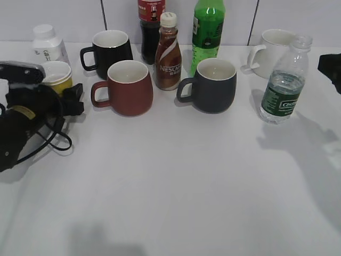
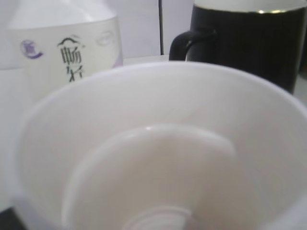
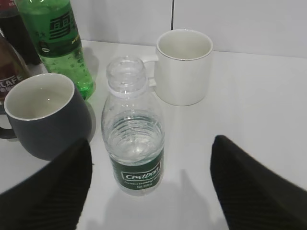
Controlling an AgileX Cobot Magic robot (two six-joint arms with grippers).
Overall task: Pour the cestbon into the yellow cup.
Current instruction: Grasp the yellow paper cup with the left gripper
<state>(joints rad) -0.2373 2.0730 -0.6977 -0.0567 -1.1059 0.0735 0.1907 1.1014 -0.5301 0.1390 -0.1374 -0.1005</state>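
Note:
The cestbon [image 1: 284, 90] stands upright and uncapped at the right of the table, part full of water. In the right wrist view the cestbon [image 3: 134, 139] stands just ahead of my right gripper [image 3: 151, 143], whose fingers are spread wide and empty on either side of it, not touching. The yellow cup [image 1: 56, 76] stands at the far left, right against my left gripper [image 1: 72, 99]. The cup's white inside [image 2: 158, 158] fills the left wrist view and hides the jaws.
A red-brown mug [image 1: 128, 88], a dark grey mug [image 1: 213, 85], a black mug [image 1: 111, 49] and a white mug [image 1: 274, 50] stand around. A Nescafe bottle [image 1: 168, 53], a green bottle [image 1: 208, 29], a dark cola bottle [image 1: 150, 26] and a white bottle [image 1: 48, 42] stand behind.

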